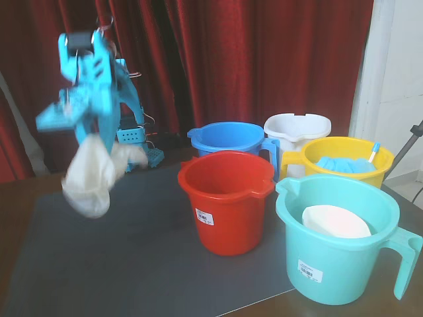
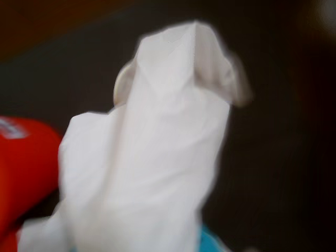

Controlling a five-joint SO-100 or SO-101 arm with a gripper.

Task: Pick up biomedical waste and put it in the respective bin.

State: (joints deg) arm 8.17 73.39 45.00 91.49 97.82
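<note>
The biomedical waste, a limp white glove (image 1: 89,175), hangs in the air over the left part of the dark mat. My blue gripper (image 1: 92,134) is shut on its top end, raised well above the table. The red bin (image 1: 228,201) stands to the right of the glove in the fixed view, open and with a white barcode sticker on its wall. In the wrist view the glove (image 2: 152,157) fills most of the picture, blurred, and the red bin (image 2: 21,157) shows at the left edge. The fingers themselves are hidden behind the glove there.
Behind the red bin stand a blue bucket (image 1: 228,135), a white bucket (image 1: 297,125) and a yellow bucket (image 1: 347,153) holding blue gloves (image 1: 344,164). A teal bucket (image 1: 344,264) at front right holds a white bowl-shaped item (image 1: 334,221). A grey mat (image 1: 132,264) covers the table.
</note>
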